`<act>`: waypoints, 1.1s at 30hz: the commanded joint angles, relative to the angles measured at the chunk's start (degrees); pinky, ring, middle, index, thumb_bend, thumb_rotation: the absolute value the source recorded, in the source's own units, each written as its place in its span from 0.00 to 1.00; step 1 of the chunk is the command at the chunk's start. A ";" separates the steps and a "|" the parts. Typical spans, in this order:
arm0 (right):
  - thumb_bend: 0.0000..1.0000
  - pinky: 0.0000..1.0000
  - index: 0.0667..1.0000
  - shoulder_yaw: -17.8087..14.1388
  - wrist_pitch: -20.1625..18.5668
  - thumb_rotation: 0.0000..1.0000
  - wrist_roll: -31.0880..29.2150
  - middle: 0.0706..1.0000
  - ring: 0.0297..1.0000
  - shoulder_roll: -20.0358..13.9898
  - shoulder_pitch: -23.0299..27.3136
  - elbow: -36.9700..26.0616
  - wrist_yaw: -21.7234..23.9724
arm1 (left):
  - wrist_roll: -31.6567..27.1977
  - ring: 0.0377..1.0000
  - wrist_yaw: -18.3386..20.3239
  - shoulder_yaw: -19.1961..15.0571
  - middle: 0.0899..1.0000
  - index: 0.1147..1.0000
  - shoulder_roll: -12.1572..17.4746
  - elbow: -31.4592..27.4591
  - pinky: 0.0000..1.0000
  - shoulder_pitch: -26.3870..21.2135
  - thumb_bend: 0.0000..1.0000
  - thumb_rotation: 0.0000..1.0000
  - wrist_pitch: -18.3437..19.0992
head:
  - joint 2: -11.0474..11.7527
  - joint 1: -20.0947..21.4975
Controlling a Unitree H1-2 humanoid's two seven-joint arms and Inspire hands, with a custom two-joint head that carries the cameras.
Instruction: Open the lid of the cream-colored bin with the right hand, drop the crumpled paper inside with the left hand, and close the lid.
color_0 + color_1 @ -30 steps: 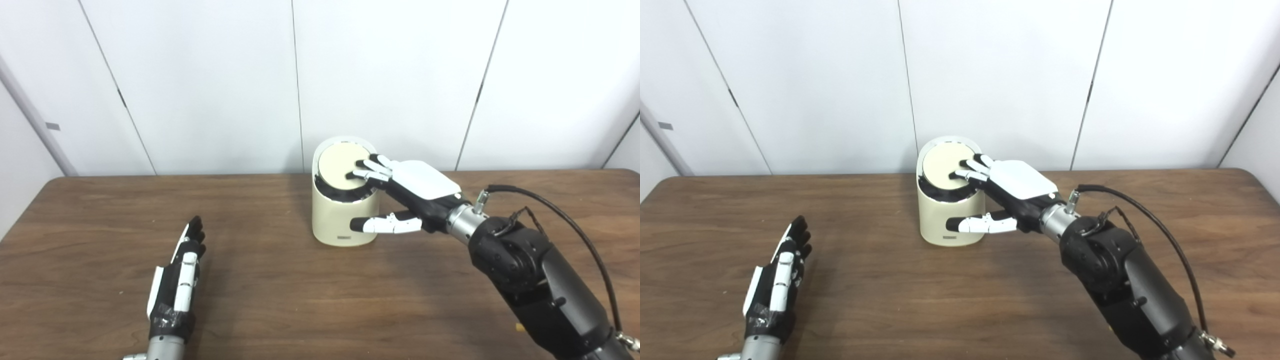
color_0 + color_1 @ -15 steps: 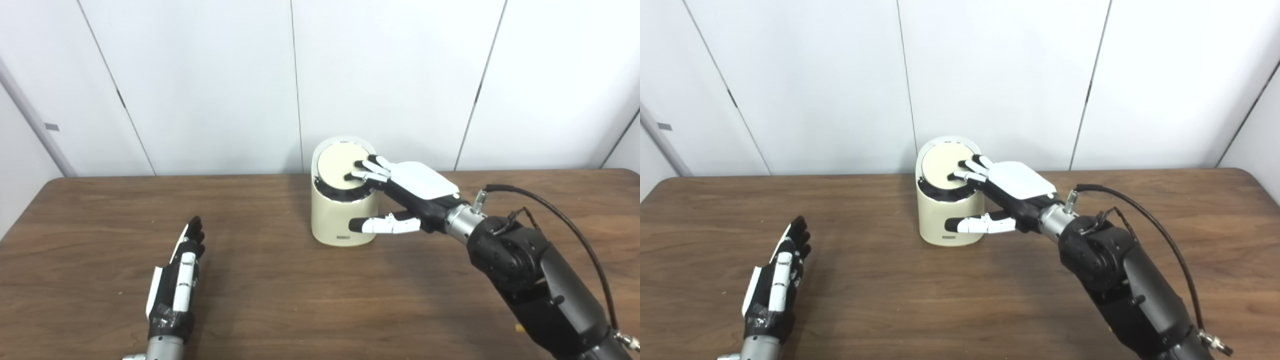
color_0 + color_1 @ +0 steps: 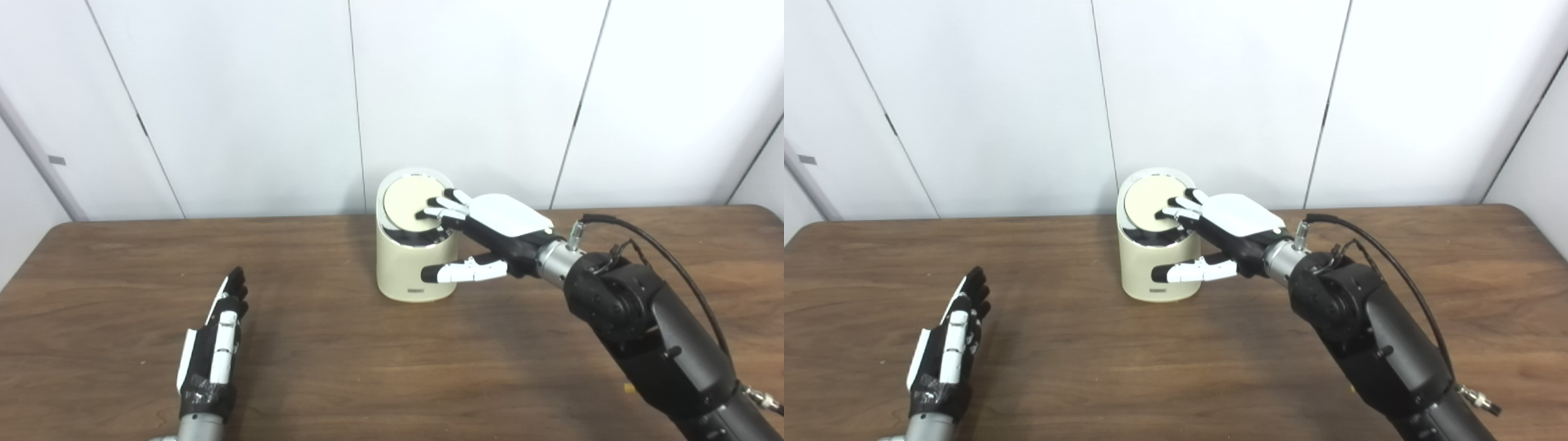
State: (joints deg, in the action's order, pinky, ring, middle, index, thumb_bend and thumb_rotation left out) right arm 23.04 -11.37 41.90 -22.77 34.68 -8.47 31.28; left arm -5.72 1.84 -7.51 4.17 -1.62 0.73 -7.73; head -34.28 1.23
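Left hand [image 3: 211, 343] is held upright above the table [image 3: 343, 361], fingers straight, holding nothing, well apart from the cream-colored bin [image 3: 413, 257]. Right hand [image 3: 484, 236] spread open: my fingertips [image 3: 432, 208] rest on its lid [image 3: 404, 199], thumb across its front wall.

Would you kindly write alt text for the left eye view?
The right robot hand rests its fingertips on the round lid of a cream-colored bin at the back of a wooden table. The left robot hand is held open and empty nearer the front.
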 commanded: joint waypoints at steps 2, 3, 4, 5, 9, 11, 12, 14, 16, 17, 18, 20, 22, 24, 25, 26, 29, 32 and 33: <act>0.64 0.98 0.89 1.13 -3.88 1.00 0.88 0.95 1.00 -0.97 -0.69 2.38 4.82 | -0.40 1.00 -0.24 0.56 0.99 0.98 -1.21 1.50 1.00 1.31 0.48 0.94 -1.11 | -0.15 -0.02; 0.64 0.98 0.89 1.23 -3.92 1.00 1.02 0.95 1.00 -1.03 -0.69 2.31 4.92 | -0.43 0.99 -0.28 0.52 0.99 0.98 -1.25 1.47 1.00 1.31 0.47 0.94 -1.06 | -0.14 0.03; 0.64 0.98 0.89 1.29 -3.95 1.00 1.11 0.95 1.00 -1.08 -0.69 2.27 5.00 | -0.37 0.99 -0.36 0.49 0.99 0.98 -1.26 1.49 1.00 1.30 0.47 0.94 -1.03 | -0.10 0.00; 0.64 0.99 0.89 1.40 -3.93 1.00 1.25 0.95 1.00 -1.14 -0.69 2.26 5.05 | -0.30 0.99 -0.39 0.49 0.99 0.98 -1.25 1.46 1.00 1.30 0.47 0.94 -0.97 | -0.05 -0.02; 0.65 1.00 0.89 1.34 -3.93 1.00 1.22 0.96 1.00 -1.15 -0.79 2.09 4.89 | -0.39 0.99 -0.21 0.54 0.99 0.98 -1.17 1.57 1.00 1.33 0.47 0.96 -1.23 | 0.01 -0.03; 0.65 1.00 0.90 1.05 -3.81 1.00 1.01 0.97 1.00 -1.14 -0.88 1.57 4.59 | -0.44 1.00 -0.11 0.56 1.00 0.98 -1.18 1.79 1.00 1.35 0.48 0.95 -1.54 | -0.04 -0.02; 0.65 1.00 0.90 0.76 -3.90 1.00 0.83 0.97 1.00 -1.07 -0.94 1.01 4.42 | -0.42 1.00 -0.12 0.58 0.99 0.98 -1.23 1.81 1.00 1.40 0.48 0.95 -1.62 | -0.01 -0.16; 0.65 1.00 0.90 0.21 -4.33 1.00 0.49 0.99 1.00 -0.90 -0.98 0.04 4.25 | -0.34 1.00 -0.19 0.61 0.99 0.98 -1.30 1.77 1.00 1.46 0.47 0.95 -1.52 | -0.07 -0.15; 0.64 0.99 0.91 -0.43 -3.75 1.00 0.01 0.99 1.00 -0.90 -1.06 -0.88 3.00 | -0.30 1.00 -0.19 0.60 0.99 0.98 -1.30 1.90 1.00 1.49 0.46 0.95 -1.59 | -0.12 -0.11; 0.64 0.97 0.90 -0.81 -3.19 1.00 -0.24 0.99 1.00 -0.90 -1.15 -1.22 2.10 | -0.40 1.00 -0.12 0.58 1.00 0.99 -1.30 1.95 1.00 1.50 0.46 0.95 -1.62 | -0.11 -0.18; 0.63 0.95 0.90 -1.11 -2.63 1.00 -0.30 0.99 1.00 -0.94 -1.20 -1.49 1.32 | -0.55 1.00 -0.05 0.55 1.00 0.99 -1.31 1.97 1.00 1.50 0.47 0.94 -1.64 | -0.18 -0.12; 0.63 0.94 0.90 -1.81 -1.67 1.00 -0.66 0.99 1.00 -0.82 -1.36 -1.94 -0.06 | -0.64 1.00 -0.07 0.50 0.99 0.98 -1.38 1.96 1.00 1.52 0.47 0.93 -1.61 | -0.22 -0.07; 0.62 0.93 0.91 -2.57 -1.33 1.00 -1.05 0.99 1.00 -0.63 -1.53 -2.71 -0.96 | -0.74 1.00 0.00 0.49 0.99 0.98 -1.40 2.03 1.00 1.49 0.48 0.92 -1.54 | -0.22 -0.07; 0.62 0.94 0.93 -3.14 -1.67 1.00 -1.05 1.00 1.00 -0.62 -1.52 -3.84 -1.16 | -0.77 1.00 0.06 0.50 1.00 0.98 -1.44 2.05 1.00 1.48 0.48 0.92 -1.27 | -0.10 -0.15; 0.62 0.95 0.94 -3.42 -1.89 1.00 -1.00 1.00 1.00 -0.59 -1.53 -4.35 -1.21 | -0.79 1.00 0.06 0.50 1.00 0.99 -1.46 2.05 1.00 1.49 0.49 0.91 -1.12 | -0.10 -0.15; 0.62 0.96 0.94 -3.63 -2.03 1.00 -0.95 1.00 1.00 -0.56 -1.54 -4.69 -1.23 | -0.80 1.00 0.07 0.50 1.00 0.99 -1.47 2.05 1.00 1.49 0.49 0.91 -1.02 | -0.10 -0.15; 0.63 0.97 0.94 -4.37 -2.25 1.00 -0.73 1.00 1.00 -0.52 -1.75 -5.54 -1.65 | -0.96 1.00 0.09 0.46 1.00 0.99 -1.50 2.05 1.00 1.48 0.49 0.90 -1.08 | -0.07 -0.15; 0.62 0.96 0.94 -5.54 -1.95 1.00 -1.27 1.00 1.00 -0.34 -2.25 -6.13 -2.53 | -0.83 1.00 0.00 0.43 1.00 0.99 -1.40 2.20 1.00 1.43 0.49 0.91 -1.39 | -0.12 -0.09; 0.61 0.96 0.94 -6.07 -2.12 1.00 -1.50 0.99 1.00 -0.18 -2.54 -6.47 -2.80 | -0.72 1.00 -0.09 0.41 1.00 0.99 -1.37 2.25 1.00 1.41 0.49 0.91 -1.37 | -0.11 -0.03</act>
State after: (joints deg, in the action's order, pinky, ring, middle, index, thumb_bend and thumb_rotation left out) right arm 18.71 -13.21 40.67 -22.68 30.79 -13.01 29.99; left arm -6.33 2.02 -7.52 3.69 -1.63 0.49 -7.98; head -34.37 1.14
